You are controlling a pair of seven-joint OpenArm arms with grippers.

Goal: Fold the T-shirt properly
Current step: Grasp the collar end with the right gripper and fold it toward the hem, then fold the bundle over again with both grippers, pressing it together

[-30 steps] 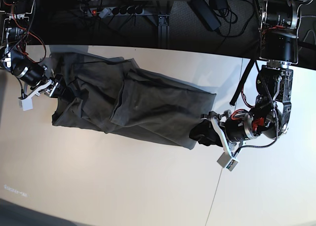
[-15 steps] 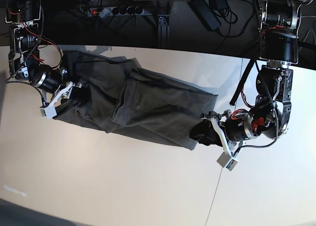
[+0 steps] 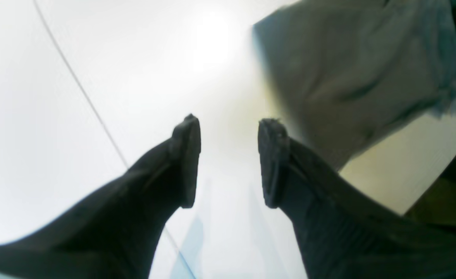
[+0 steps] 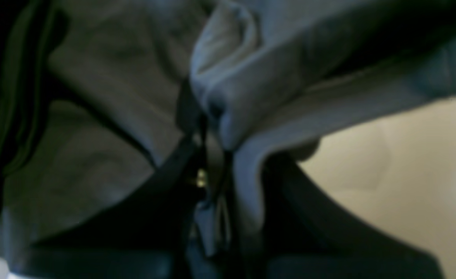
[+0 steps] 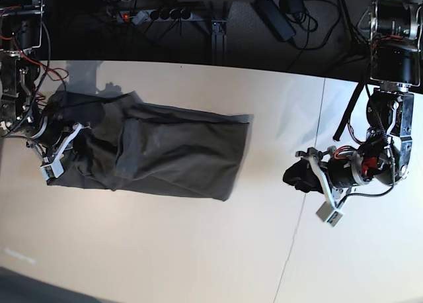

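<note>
Two hands are in the base view, one at each side of the pale surface [image 5: 165,243]. On the left of that view the right hand [image 5: 66,141] is at the left end of the T-shirt [image 5: 165,151]. In the right wrist view the right hand [image 4: 208,155] has its fingers [image 4: 185,112] pressed together on a thick fold of the T-shirt [image 4: 251,77], so it is clamped on the cloth; that picture is blurred and I cannot tell which part of the garment it is. The T-shirt lies on the surface as a long dark band, wrinkled, with one layer folded over another near its left part. It reaches from the right hand to about the middle of the surface, where its right edge ends in a straight hem. Farther right, bare surface separates this edge from the left hand [image 5: 301,174], which is well apart from the cloth and holds nothing. In the left wrist view the left hand [image 3: 228,161] has its two fingers [image 3: 187,159] spread apart with only the bright surface [image 3: 96,58] between them, and a corner of the T-shirt [image 3: 348,73] lies beyond the fingertips at the upper right, not touching them. A thin seam line [image 5: 291,250] crosses the surface near this hand.
</note>
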